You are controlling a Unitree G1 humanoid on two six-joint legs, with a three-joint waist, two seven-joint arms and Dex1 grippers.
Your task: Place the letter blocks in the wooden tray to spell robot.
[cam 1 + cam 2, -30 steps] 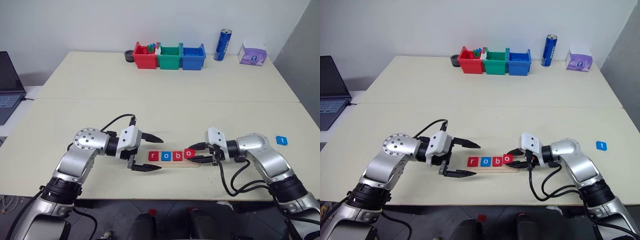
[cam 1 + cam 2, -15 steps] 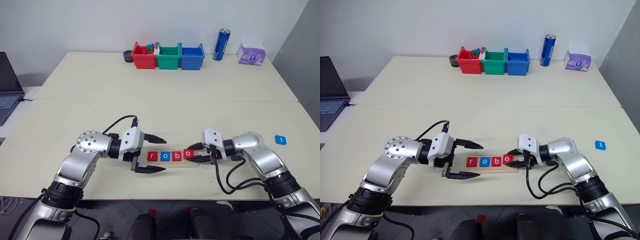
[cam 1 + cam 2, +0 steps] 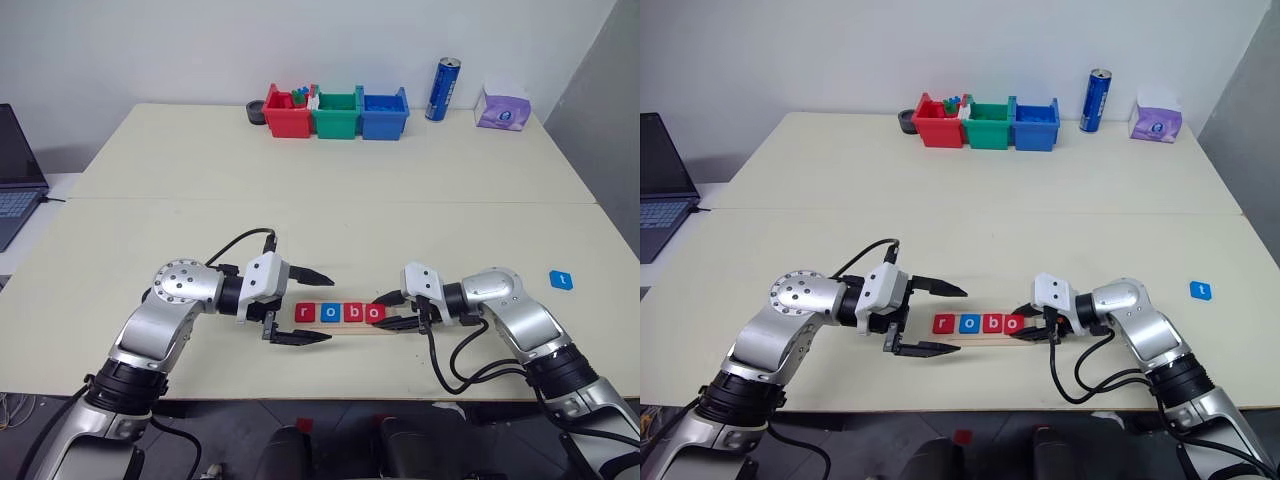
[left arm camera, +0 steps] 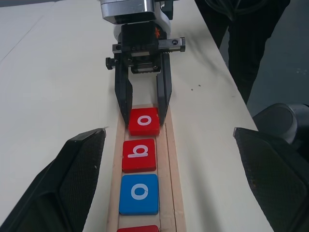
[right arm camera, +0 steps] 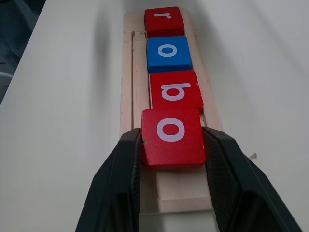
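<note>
The wooden tray (image 3: 345, 328) lies near the table's front edge. In it sit a red r (image 3: 306, 312), a blue o (image 3: 330, 313) and a red b (image 3: 352, 313) in a row. My right gripper (image 3: 381, 312) is shut on a second red o block (image 5: 171, 137), one finger (image 5: 120, 183) on each side, and the block rests level in the fourth place. A blue t block (image 3: 562, 280) lies on the table far to the right. My left gripper (image 3: 329, 306) hovers at the tray's left end, wide open and holding nothing.
Red (image 3: 291, 112), green (image 3: 338, 113) and blue (image 3: 385, 113) plastic bins stand at the back, with a blue can (image 3: 446, 89) and a purple tissue box (image 3: 504, 107) to their right. A laptop (image 3: 15, 170) sits off the table's left side.
The red o block in my right gripper was tilted and slightly raised; it now lies level in line with the other three. My left gripper has stayed where it was.
</note>
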